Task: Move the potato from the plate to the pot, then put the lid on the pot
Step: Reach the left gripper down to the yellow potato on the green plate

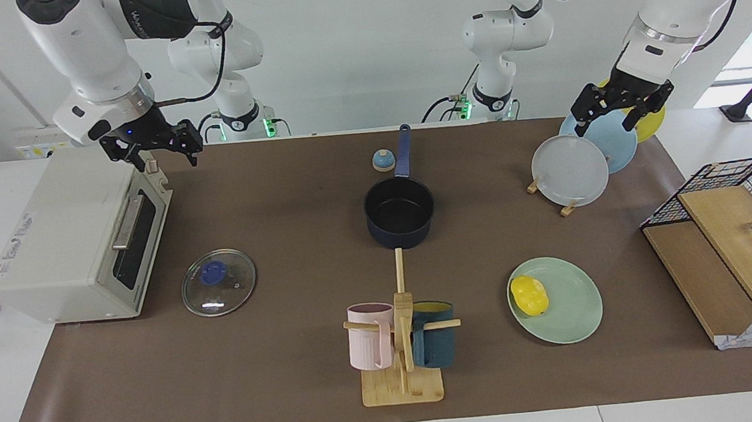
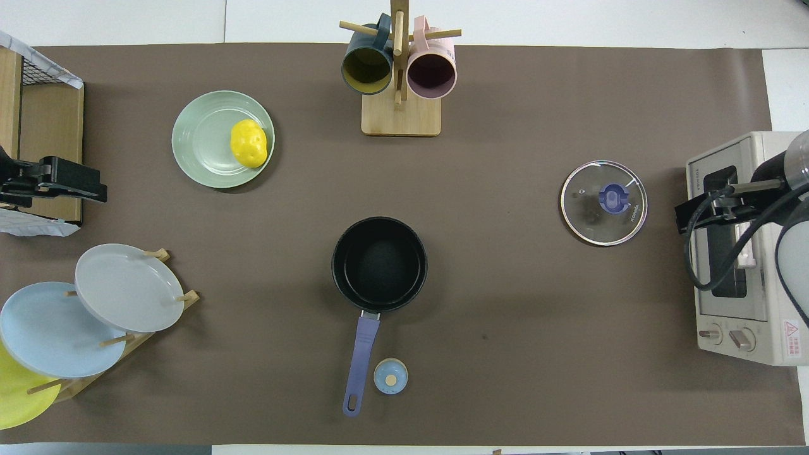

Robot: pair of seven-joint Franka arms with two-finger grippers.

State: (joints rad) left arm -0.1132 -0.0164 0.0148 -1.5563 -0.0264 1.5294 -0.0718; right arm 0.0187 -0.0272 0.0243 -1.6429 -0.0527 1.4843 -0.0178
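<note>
The yellow potato lies on the mint-green plate, toward the left arm's end of the table. The navy pot stands mid-table, empty, with its handle pointing toward the robots. The glass lid lies flat on the mat beside the toaster oven, toward the right arm's end. My left gripper is open and empty, raised near the wire basket. My right gripper is open and empty, raised near the glass lid.
A toaster oven stands at the right arm's end. A wooden mug tree with two mugs stands farther from the robots than the pot. A plate rack, a small blue bell and a wire basket also stand here.
</note>
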